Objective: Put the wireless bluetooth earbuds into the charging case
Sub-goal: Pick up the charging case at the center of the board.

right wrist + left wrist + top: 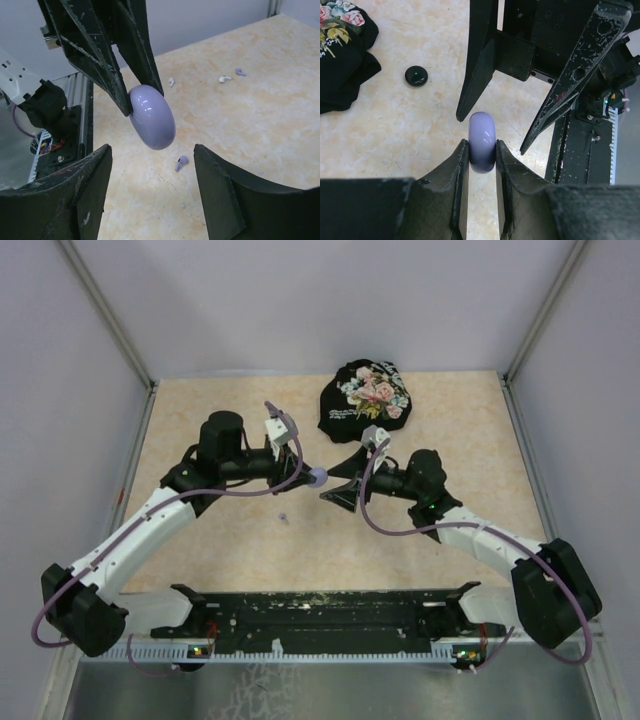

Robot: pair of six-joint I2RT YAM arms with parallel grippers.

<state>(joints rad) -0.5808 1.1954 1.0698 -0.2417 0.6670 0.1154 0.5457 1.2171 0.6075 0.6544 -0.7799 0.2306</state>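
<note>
Frame centre: left hand (481, 146) clenched on glossy lavender round plastic case (482, 132), above beige table (250, 125). Right hand (151, 152) released, spread wide.

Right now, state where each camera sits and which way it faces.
Top external: above, behind the robot, facing down at the table; both arms show.
Left wrist: faces along the left gripper, shut on the lavender case; right gripper beyond.
Right wrist: faces the case between its own open fingers.
Wrist views share the case.
</note>
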